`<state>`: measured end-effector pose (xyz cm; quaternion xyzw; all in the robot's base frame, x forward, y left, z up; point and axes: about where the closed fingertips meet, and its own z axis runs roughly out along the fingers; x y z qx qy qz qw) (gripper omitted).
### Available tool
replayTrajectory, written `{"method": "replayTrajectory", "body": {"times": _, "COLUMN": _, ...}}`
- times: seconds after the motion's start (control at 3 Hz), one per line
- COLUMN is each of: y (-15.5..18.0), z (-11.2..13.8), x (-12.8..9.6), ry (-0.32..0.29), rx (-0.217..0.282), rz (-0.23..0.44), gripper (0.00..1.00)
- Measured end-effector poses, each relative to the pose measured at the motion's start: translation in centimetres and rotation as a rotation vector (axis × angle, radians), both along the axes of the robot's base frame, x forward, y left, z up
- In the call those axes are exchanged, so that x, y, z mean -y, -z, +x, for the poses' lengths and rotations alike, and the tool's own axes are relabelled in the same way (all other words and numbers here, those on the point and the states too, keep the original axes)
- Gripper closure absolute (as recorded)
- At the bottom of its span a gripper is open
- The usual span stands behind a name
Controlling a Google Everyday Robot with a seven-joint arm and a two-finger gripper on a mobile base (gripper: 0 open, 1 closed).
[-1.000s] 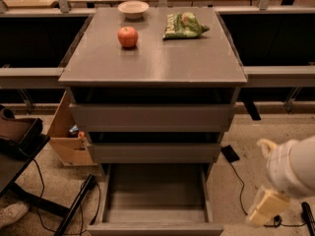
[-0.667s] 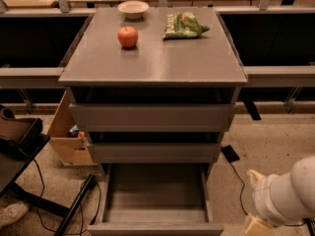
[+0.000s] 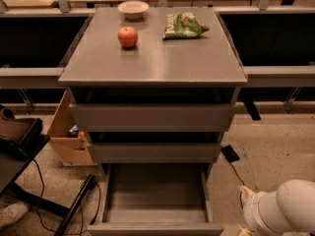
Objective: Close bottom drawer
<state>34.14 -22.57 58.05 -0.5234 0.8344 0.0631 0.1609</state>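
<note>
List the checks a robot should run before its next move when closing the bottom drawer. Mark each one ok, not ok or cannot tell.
1. bottom drawer is found and pulled out: ok.
2. The two upper drawers are shut and out of the way: ok.
3. tool is lined up with the drawer front: not ok. It sits at the picture's bottom edge, to the right of the drawer.
4. Tool is ready to push: cannot tell.
5. black bar on the floor to the left is outside the drawer's path: ok.
6. apple sits well back from the top's front edge: ok.
</note>
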Motion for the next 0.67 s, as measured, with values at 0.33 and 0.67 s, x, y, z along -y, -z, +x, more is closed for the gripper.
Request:
{"method": "replayTrajectory", "body": {"times": 0.33, "y": 2.7, "z": -0.3, "x": -1.0, "ry": -0.008, "rx": -0.007, "rz": -0.055, "gripper": 0.00}}
{"method": "replayTrajectory", "body": {"times": 0.67, "y": 9.1, "z": -1.3, "x": -2.8, "ry": -0.079, "rx": -0.036, "rz": -0.093, "gripper": 0.00}}
